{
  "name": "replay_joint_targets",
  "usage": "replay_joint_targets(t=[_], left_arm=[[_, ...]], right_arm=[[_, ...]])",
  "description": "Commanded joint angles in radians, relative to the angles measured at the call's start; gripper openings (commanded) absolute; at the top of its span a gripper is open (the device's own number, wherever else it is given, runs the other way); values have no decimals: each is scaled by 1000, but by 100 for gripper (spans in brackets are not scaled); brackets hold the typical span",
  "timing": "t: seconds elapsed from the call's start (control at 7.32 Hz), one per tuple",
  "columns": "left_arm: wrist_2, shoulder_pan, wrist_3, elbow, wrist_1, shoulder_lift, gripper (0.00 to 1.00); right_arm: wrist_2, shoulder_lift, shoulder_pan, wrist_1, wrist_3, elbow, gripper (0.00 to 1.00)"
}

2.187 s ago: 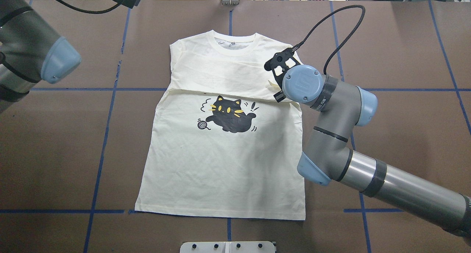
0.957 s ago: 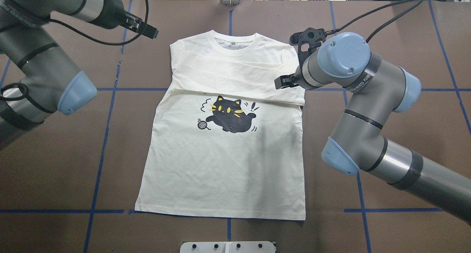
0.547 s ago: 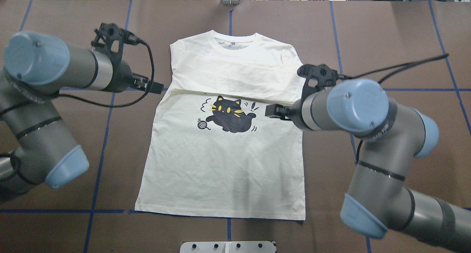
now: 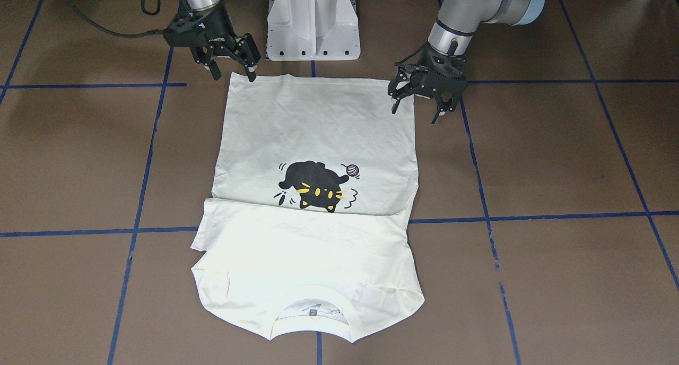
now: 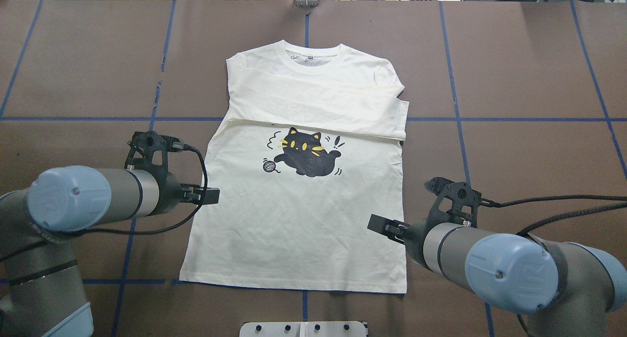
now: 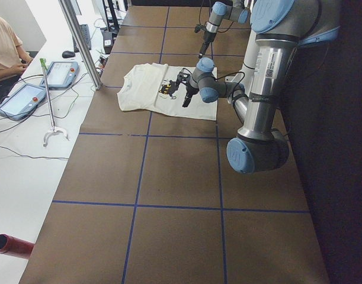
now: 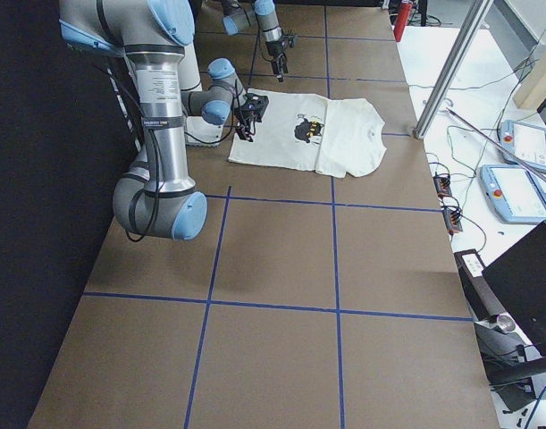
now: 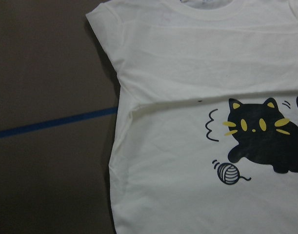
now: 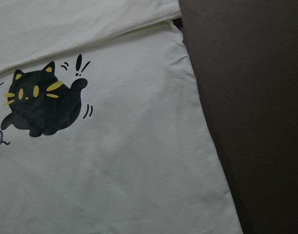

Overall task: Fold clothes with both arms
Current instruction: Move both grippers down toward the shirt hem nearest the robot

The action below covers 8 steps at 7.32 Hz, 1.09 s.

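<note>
The cream shirt (image 5: pixel 299 229) lies flat and face up on the brown table, collar away from me, hem near me. Both sleeves are folded across the chest just above the black cat print (image 5: pixel 306 153); no lettering shows. My left gripper (image 5: pixel 210 196) hovers at the shirt's left side edge, open and empty; in the front view it (image 4: pixel 416 109) is spread beside the hem corner. My right gripper (image 5: pixel 379 224) hovers over the lower right edge, open and empty, and shows in the front view (image 4: pixel 233 74). The wrist views show the shirt's edges (image 8: pixel 188 97) (image 9: pixel 114 170), no fingers.
Blue tape lines (image 5: pixel 147 119) grid the table. The white pedestal base (image 4: pixel 313 20) stands just behind the hem. A metal plate (image 5: pixel 303 328) sits at the near edge. A metal post (image 6: pixel 80 41), tablets (image 6: pixel 26 97) and an operator (image 6: pixel 6 53) are off the far side.
Both arms have swung back toward me along the shirt's sides, from sleeve level to the lower body. The right gripper has left the folded sleeve. The shirt has not moved.
</note>
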Motion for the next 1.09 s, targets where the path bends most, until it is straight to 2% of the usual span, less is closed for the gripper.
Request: replay_joint_targets(t=[0.0,0.27,0.41,0.55,0.96], left_arm=[[21,69,-42,-41,0,114,75],[34,188,-172,-47,0,124,74],[50,231,-223,-42,0,122,66],[57,250,-270,-41,0,119,60],[55,249,-276,-39,0,121,59]], right_arm=[[-24,-25,-25,1,28,22,97],[-27,-33,-25,1,29,22,97],[-27,-36,-25,1,29,22,97],[-27,-34,-25,2,29,22,97],[-37,-34,-25,2,29,22,98]])
